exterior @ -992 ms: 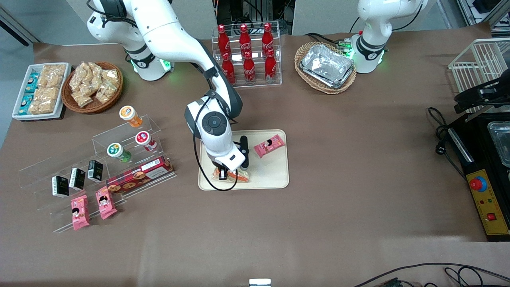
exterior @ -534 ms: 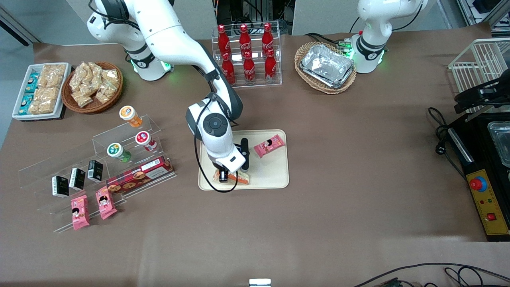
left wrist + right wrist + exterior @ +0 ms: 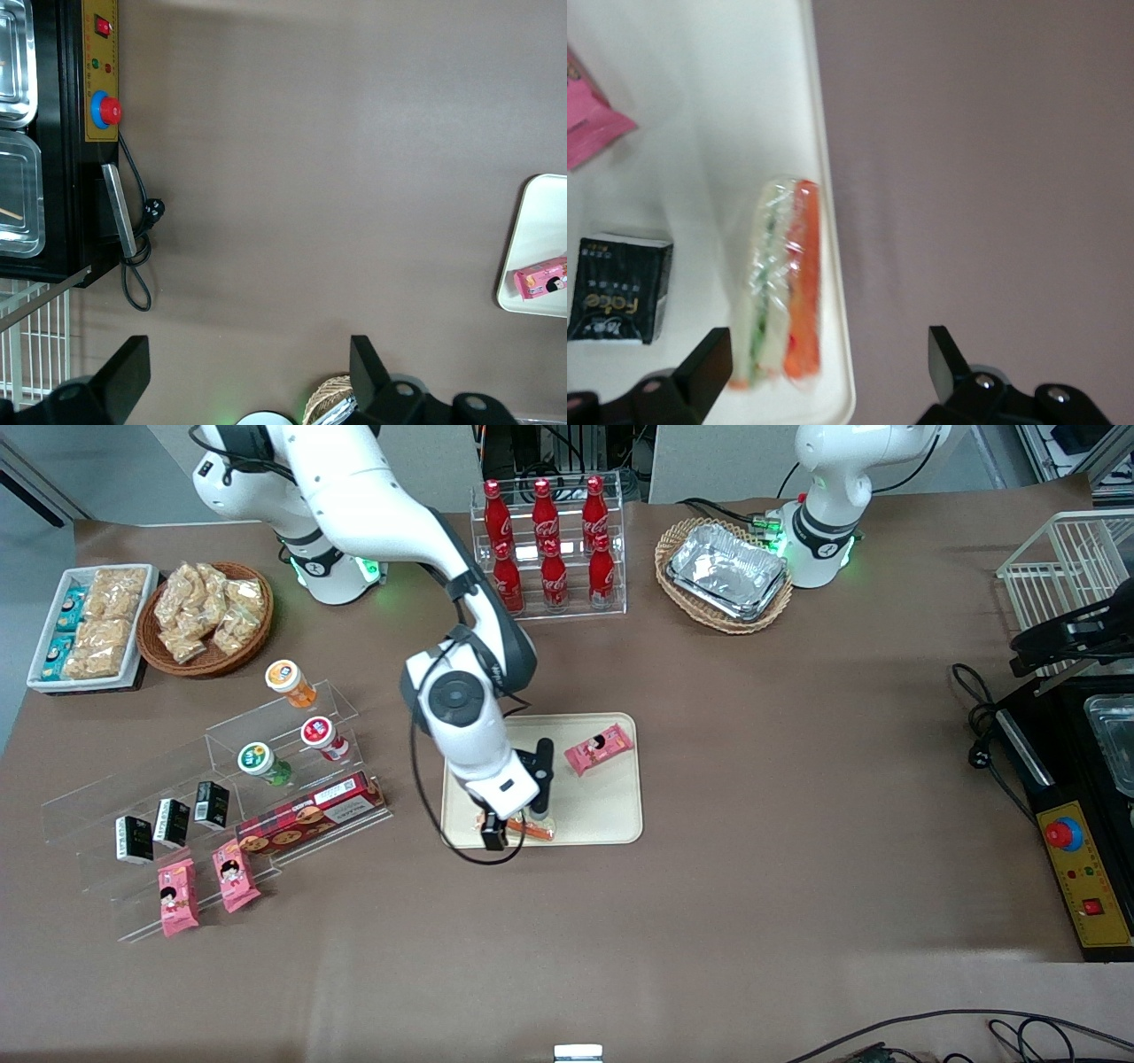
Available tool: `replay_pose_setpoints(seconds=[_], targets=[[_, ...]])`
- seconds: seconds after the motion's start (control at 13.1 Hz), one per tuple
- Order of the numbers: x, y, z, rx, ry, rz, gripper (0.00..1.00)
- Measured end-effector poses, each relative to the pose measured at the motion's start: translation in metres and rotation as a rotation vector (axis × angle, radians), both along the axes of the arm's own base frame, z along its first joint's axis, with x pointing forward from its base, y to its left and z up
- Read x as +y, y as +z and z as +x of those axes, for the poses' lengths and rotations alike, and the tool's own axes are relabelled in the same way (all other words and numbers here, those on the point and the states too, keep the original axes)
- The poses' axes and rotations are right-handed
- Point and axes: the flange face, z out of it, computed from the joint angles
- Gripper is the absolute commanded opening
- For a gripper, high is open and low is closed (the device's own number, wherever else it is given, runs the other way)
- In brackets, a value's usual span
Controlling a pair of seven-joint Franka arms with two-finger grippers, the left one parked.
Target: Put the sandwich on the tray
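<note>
We saw the gripper (image 3: 509, 825) hanging just above the tray's (image 3: 611, 815) edge nearest the front camera, its fingers (image 3: 700, 367) spread wide and empty, touching nothing. Directly beneath it the sandwich (image 3: 784, 283) lay on the tray (image 3: 700, 115), standing on its side along the rim, orange and green filling facing up, apart from both fingers. On the same tray we found a small black carton (image 3: 620, 288) beside the sandwich and a pink snack packet (image 3: 599, 748) farther from the front camera. Toward the working arm's end of the table, a clear stepped rack (image 3: 213, 779) held bottles, black cartons and pink packets.
</note>
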Motion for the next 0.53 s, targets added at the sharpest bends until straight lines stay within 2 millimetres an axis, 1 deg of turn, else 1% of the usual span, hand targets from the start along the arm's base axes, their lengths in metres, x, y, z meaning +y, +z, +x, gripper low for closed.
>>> replay_pose_setpoints(seconds=[0.08,0.23,0.38,0.53], targets=[[-0.017,0.016,0.010,0.009,-0.041,0.025,0.99],[-0.063,0.052,0.029,0.044,-0.154,0.072,1.00],[-0.117,0.094,0.040,0.087,-0.300,0.113,1.00],[-0.178,0.139,0.044,0.125,-0.422,0.154,1.00]])
